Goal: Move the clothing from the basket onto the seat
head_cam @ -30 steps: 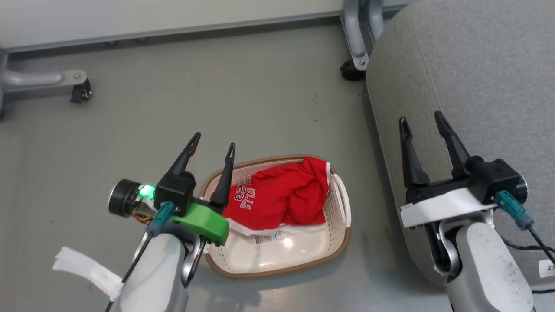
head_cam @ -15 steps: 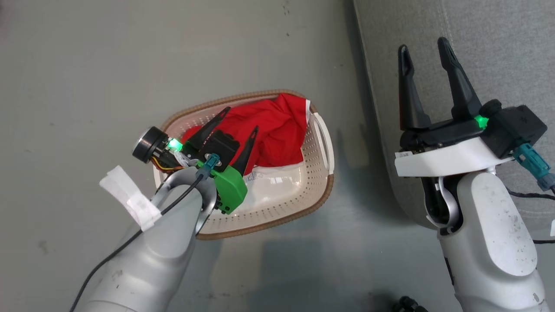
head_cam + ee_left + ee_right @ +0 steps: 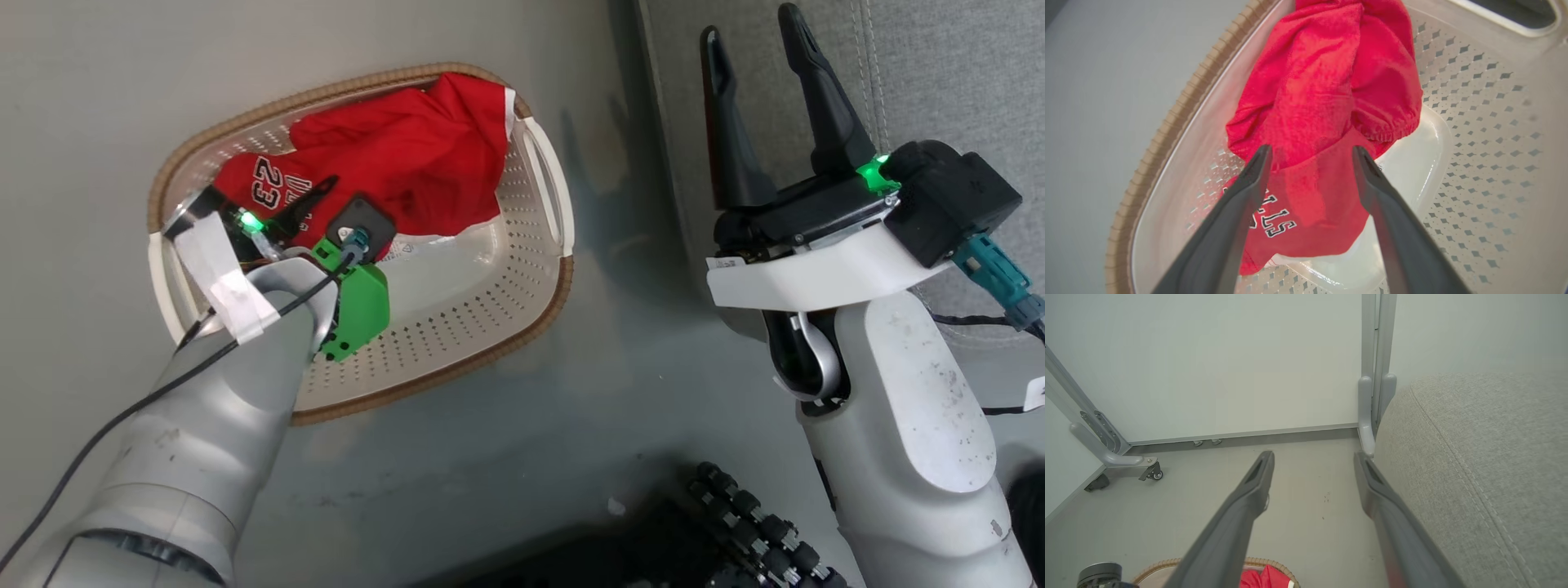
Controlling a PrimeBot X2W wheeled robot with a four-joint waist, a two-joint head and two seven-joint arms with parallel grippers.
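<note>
Clothing: heaped inside basket. Left gripper: fingers spread over the heap, nothing pinched. Right gripper: spread, empty, outside basket. Risk: a shallow bite catches one fold, and the garment slips short of seat.

A robot test room dressed up as a corner of a home.

Plain pale partition panels close the space where house walls would be. They sit in grey metal frames, with an upright post and a splayed foot that rides on a small caster. The floor is bare, smooth and grey, marked with a few dark scuffs. The homely pieces are a big grey fabric-upholstered seat with stitched seams, standing just beside the post, and a cream perforated laundry basket with a brown woven-look rim. The basket is set on the floor near the seat and holds red sports clothing.
</note>
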